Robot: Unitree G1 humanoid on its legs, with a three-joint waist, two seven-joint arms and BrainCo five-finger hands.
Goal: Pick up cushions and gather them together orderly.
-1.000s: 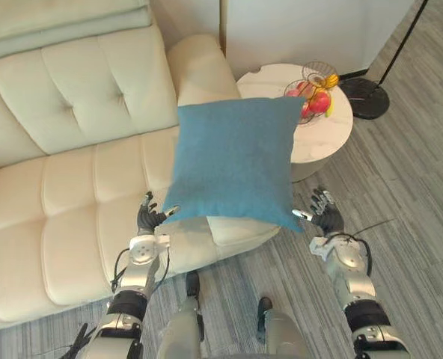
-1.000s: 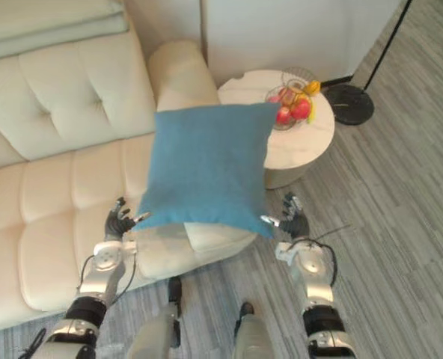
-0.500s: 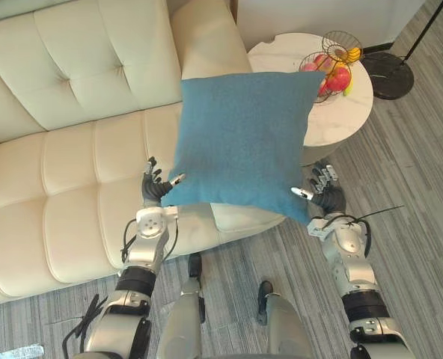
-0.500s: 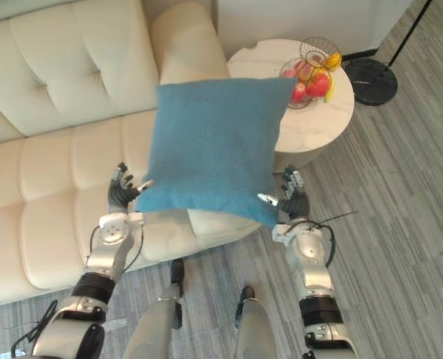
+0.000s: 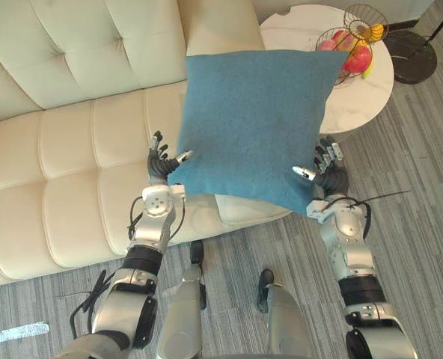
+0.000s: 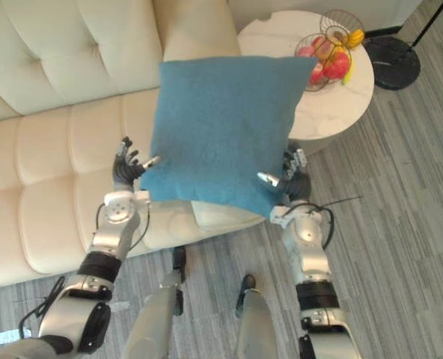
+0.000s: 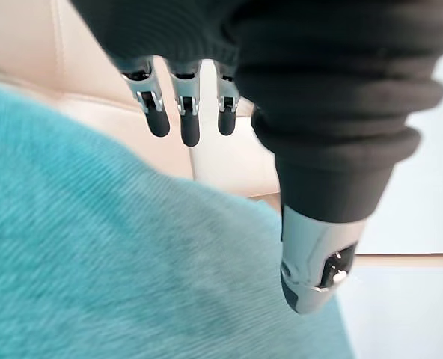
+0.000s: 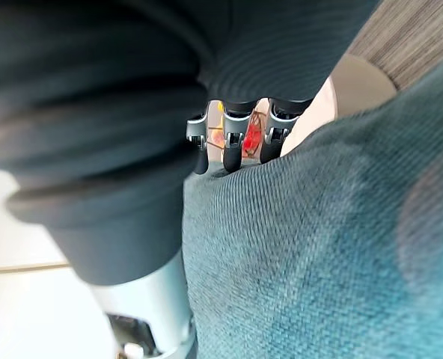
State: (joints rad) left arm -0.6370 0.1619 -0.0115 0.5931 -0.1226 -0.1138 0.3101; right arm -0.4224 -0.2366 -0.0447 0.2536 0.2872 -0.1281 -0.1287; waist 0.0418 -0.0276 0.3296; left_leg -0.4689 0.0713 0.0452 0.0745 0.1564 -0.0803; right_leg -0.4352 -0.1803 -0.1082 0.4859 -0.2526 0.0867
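A square blue cushion (image 5: 255, 123) hangs in the air over the right end of the cream sofa (image 5: 64, 149), carried between my two hands by its lower corners. My left hand (image 5: 160, 163) presses its lower left corner, fingers straight beside the cloth and thumb (image 7: 311, 262) lying straight across the front. At the lower right corner my right hand (image 5: 330, 176) does the same, its fingers (image 8: 233, 146) straight along the cushion (image 8: 326, 247). Both hands are open against the fabric.
A round white side table (image 5: 289, 22) stands right of the sofa's arm, with a wire basket of fruit (image 5: 354, 45) on it. A floor lamp's dark round base (image 5: 420, 56) sits further right. Grey striped floor lies in front of the sofa.
The whole picture has shifted, so the camera has moved. The cushion and both hands sit higher and farther out over the sofa seat than before, held the same way.
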